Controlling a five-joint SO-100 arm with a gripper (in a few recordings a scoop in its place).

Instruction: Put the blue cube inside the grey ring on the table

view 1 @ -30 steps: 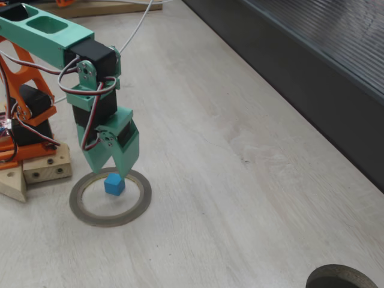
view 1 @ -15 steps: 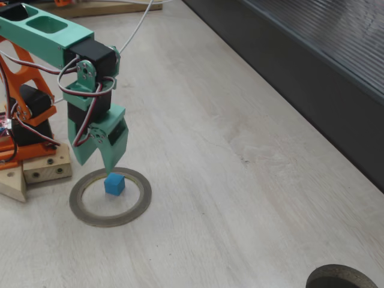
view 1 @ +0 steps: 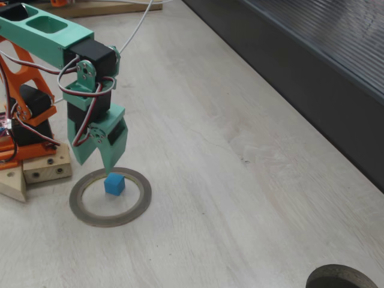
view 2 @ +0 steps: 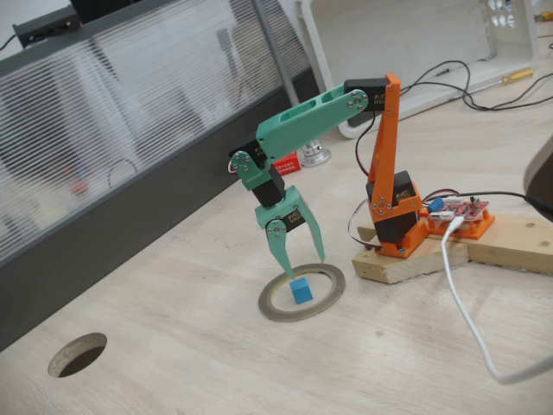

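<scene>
Pale table (view 1: 240,180), bright-blue (plain) cube (view 1: 114,184)

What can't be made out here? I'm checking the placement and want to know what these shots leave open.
- Dark hole in the table: cut off by the bottom edge of a fixed view.
- Red item: partly behind the arm in a fixed view, too small to identify.
- Grey ring: the far rim is partly covered by the gripper fingers in a fixed view.
- Blue cube: its far faces are turned away in both fixed views.
</scene>
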